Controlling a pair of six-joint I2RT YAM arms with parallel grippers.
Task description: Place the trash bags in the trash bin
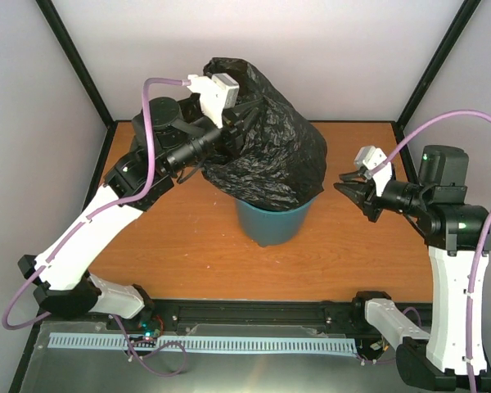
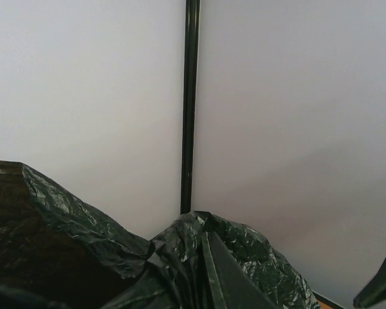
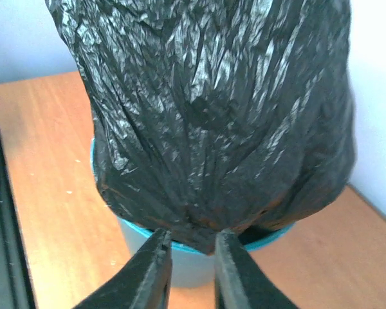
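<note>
Black film: the trash bags [image 1: 270, 155] billow above the trash bin [image 1: 270, 223]. Only the narrow lower end is in the mouth, and most of the bulk sits over the rim.
Bin: upright, mid-counter [image 1: 188, 246], with a teal rim peeking out under the plastic.
Left tool [image 1: 229, 115]: up high, buried in the top folds. In the wrist view one finger [image 2: 381, 283] sits far out at the edge, but the jaws are shut, and the film looks pinched rather than hung on it.
Right tool [image 1: 352, 184]: just beside the bin, fingers a small gap apart, nothing between them, aimed at the rim line.
Axis: the bag's long axis runs roughly vertical, leaning up toward the left tool, with the gathered end pointing down into the bin.
Risk, spill: let go now and the trapped air could tip the bulk over the rim onto the counter.
Risk, drag: a sideways push could tilt or slide the light bin.
Risk, snag: thin film could catch on a finger and lift back out.
</note>
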